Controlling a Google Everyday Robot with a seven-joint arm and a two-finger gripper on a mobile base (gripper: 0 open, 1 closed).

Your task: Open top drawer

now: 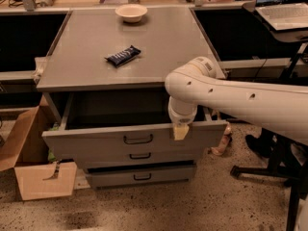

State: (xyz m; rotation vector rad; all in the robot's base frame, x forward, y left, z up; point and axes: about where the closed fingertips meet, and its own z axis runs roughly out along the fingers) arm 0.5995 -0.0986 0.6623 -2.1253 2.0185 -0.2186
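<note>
The top drawer (91, 142) of the grey cabinet stands pulled well out toward me, and its deep tray (120, 109) looks dark and empty. Its small dark loop handle (138, 139) sits at the centre of the front. My gripper (181, 131) hangs from the white arm (240, 100) and rests over the top edge of the drawer front, right of the handle. The arm comes in from the right and hides the drawer's right rear corner.
Two shallower drawers (140, 156) (142, 176) sit shut below. A dark snack bar (123, 56) and a white bowl (131, 12) lie on the cabinet top. A cardboard box (29, 174) stands at the left, a chair base (269, 170) and a laptop (284, 6) at the right.
</note>
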